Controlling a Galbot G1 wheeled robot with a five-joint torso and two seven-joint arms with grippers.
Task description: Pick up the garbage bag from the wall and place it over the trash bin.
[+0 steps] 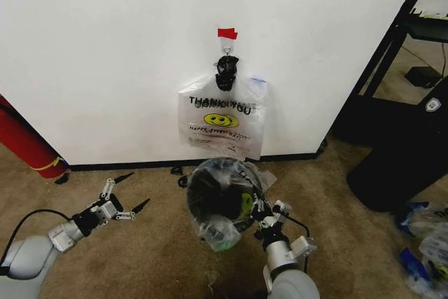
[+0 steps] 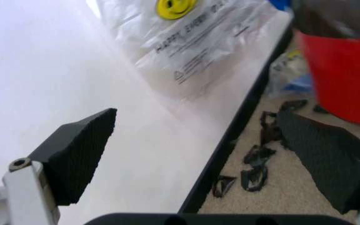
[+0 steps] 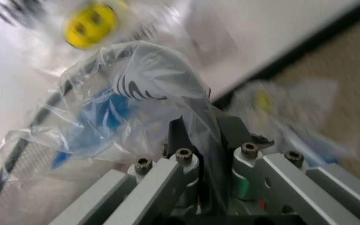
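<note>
The right gripper (image 1: pixel 262 216) has its jaws pressed together on a fold of the bag (image 1: pixel 222 232), the clear film bunched between the black fingers (image 3: pixel 178 136). From that pinch the bag stretches away over the rim of the bin (image 1: pixel 210 204), draped across its mouth and down the mesh side; blue patches and dark striped lettering show through the wrinkled plastic just beyond the jaws, and a bit of yellow near the rim.

The left gripper (image 1: pixel 131 192) hovers over the carpet (image 1: pixel 140 257), well to the side of the bin, jaws spread wide and touching nothing. Between its two pads (image 2: pixel 83 150) lie the black baseboard (image 2: pixel 230 154) and the wall (image 1: pixel 105 47), with scraps of dark plastic on the floor beside the bin's red base.

Past both grippers, a second bag (image 1: pixel 224 124) with THANK YOU print and a yellow smiley hangs flat on the wall from a hook (image 1: pixel 225 45) under a red tape strip (image 1: pixel 227 33).
</note>
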